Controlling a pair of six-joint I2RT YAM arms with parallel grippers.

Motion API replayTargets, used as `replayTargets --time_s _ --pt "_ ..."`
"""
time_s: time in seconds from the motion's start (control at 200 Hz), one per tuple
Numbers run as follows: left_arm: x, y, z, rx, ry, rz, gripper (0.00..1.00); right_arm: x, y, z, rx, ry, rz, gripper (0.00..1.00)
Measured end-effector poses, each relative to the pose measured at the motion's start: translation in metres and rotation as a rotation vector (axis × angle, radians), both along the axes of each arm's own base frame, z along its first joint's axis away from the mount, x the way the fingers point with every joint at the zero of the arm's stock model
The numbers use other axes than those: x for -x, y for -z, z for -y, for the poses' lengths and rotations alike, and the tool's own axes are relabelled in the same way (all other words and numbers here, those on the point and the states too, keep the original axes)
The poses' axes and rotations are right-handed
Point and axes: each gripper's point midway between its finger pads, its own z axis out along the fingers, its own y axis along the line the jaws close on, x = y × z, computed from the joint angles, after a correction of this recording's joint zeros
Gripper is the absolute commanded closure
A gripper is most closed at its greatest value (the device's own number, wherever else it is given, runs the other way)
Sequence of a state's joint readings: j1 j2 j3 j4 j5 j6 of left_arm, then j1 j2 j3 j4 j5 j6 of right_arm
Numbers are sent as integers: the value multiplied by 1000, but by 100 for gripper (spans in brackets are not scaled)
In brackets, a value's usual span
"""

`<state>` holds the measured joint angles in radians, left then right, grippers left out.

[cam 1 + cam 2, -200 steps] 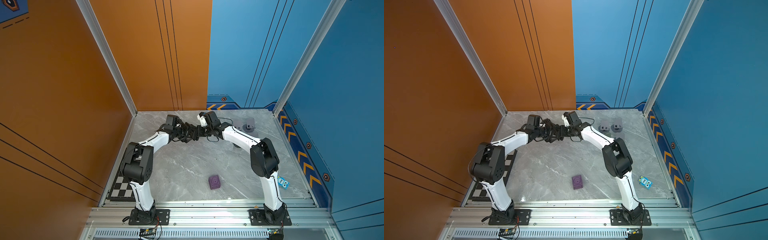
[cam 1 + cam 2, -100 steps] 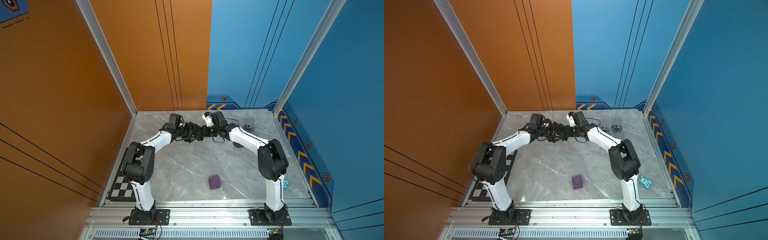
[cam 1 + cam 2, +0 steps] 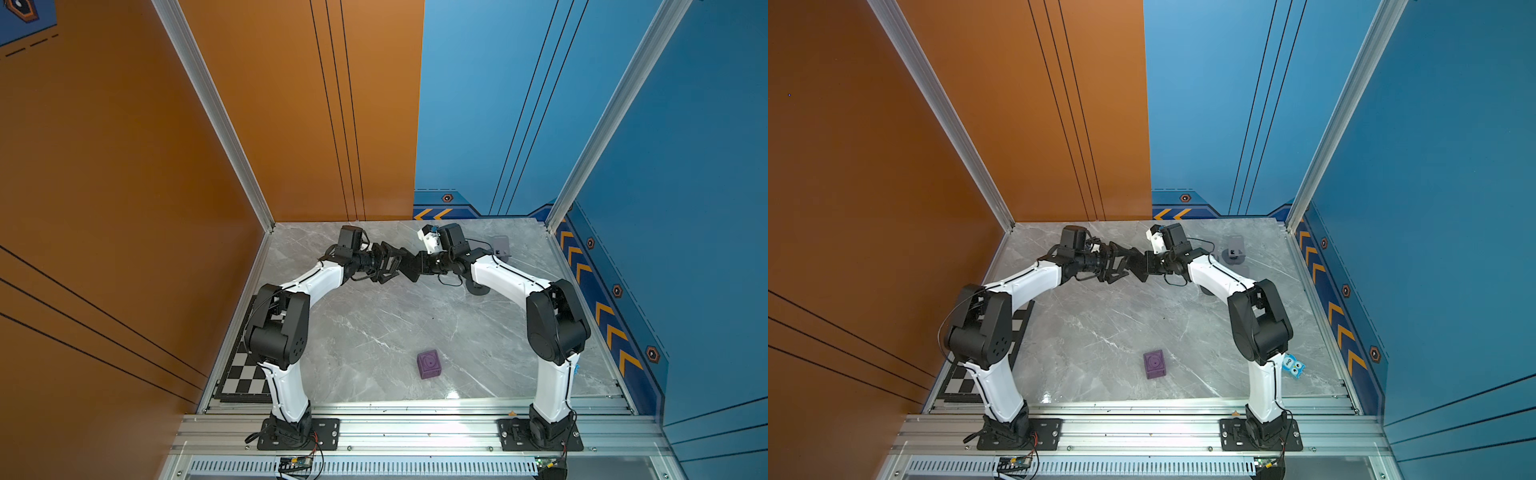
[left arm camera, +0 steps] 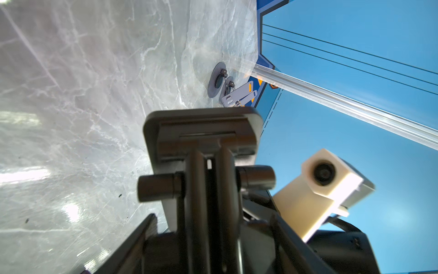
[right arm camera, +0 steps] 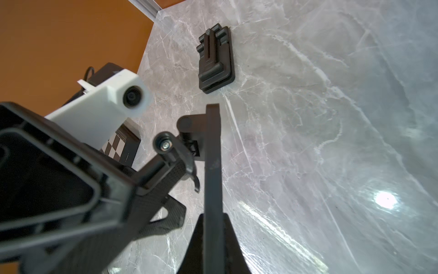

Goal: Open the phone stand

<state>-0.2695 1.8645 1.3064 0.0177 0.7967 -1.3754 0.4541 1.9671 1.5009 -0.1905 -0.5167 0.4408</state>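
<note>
We noted the stand (image 4: pixel 201 132) raised over the table's (image 3: pixel 374 324) back middle, with the right gripper (image 3: pixel 417 266) clenched on its plate. The left gripper (image 3: pixel 384 266) straddled the hinged arm, jaws apart — we could not tell if it gripped.

Both top views look steeply down from above the near edge, sharing the whole surface (image 3: pixel 374 324). The wrist views, low and close, face each other near its far edge.
</note>
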Motion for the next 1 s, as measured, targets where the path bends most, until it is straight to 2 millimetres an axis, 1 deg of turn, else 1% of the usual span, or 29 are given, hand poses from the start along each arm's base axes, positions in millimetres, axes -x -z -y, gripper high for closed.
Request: replayTargets --time_s 0.125,0.43,0.475,0.53,0.56,0.605,0.63,0.701,0.766,0.791,0.801,0.836,0.926,1.001 --pt "-1 -4 1 9 6 15 100 -1 -3 2 -6 -1 5 99" --pt "-1 -5 1 14 12 17 100 0 -4 2 -7 -12 9 99" --pt "-1 -5 1 15 14 18 96 0 -5 2 -4 -15 11 99" --pt "0 -5 1 15 18 23 89 0 -7 2 2 -19 12 99" --pt "0 -6 1 16 21 28 83 0 -8 2 5 -21 12 99" --pt "0 -8 2 15 27 39 79 2 -11 1 17 -26 13 99" --pt "0 -9 1 14 30 45 73 2 -12 0 22 -27 14 99" --pt "1 -13 0 11 37 69 51 3 -16 -3 43 -31 21 99" --pt "3 -15 -3 7 44 87 23 5 -21 -7 69 -31 28 99" --pt "3 -16 -3 6 50 98 16 6 -22 -8 80 -29 28 99" --pt "3 -16 -3 5 51 102 10 7 -23 -9 85 -29 29 99" --pt "3 -16 -4 -8 58 123 0 8 -25 -10 100 -26 34 99" --pt "5 -11 -5 -29 67 139 2 8 -34 -14 130 -20 53 99" --pt "5 -10 -5 -44 77 166 2 11 -34 -15 146 -19 50 98"
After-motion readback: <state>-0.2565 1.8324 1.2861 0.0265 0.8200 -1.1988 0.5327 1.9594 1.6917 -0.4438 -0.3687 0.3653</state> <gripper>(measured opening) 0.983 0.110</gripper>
